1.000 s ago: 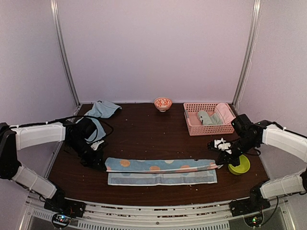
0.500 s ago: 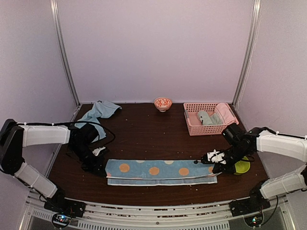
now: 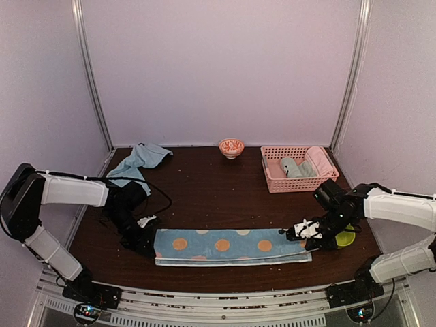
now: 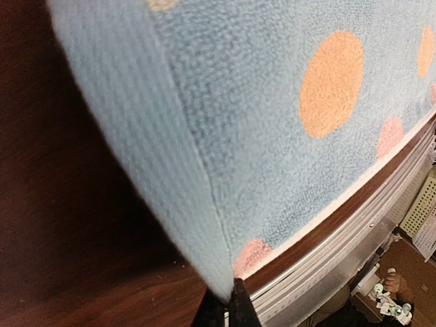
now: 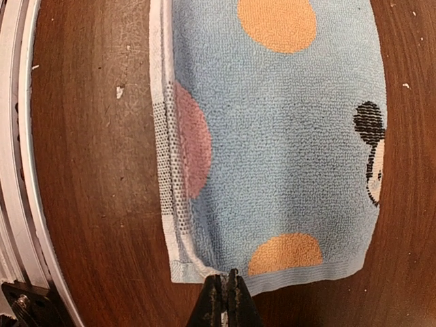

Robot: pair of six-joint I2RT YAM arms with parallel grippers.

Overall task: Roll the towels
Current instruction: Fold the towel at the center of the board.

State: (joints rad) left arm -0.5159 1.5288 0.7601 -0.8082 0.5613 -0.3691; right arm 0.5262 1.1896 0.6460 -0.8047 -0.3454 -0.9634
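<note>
The spotted light-blue towel lies folded lengthwise along the table's near edge, orange spots up. My left gripper is shut on its left corner, and the left wrist view shows the cloth pinched at the fingertips of that gripper. My right gripper is shut on the right end; in the right wrist view the towel's hem is caught between the closed tips of the gripper. The plain light-blue towel lies crumpled at the back left.
A pink lattice basket with rolled cloths stands at the back right. A lime-green bowl sits just right of my right gripper. A small orange-patterned bowl is at the back centre. The table's metal front rail runs close by the towel.
Both grippers have drawn the towel's upper layer toward the near edge and lowered it, so the spotted layer now covers most of the strip that showed below it.
</note>
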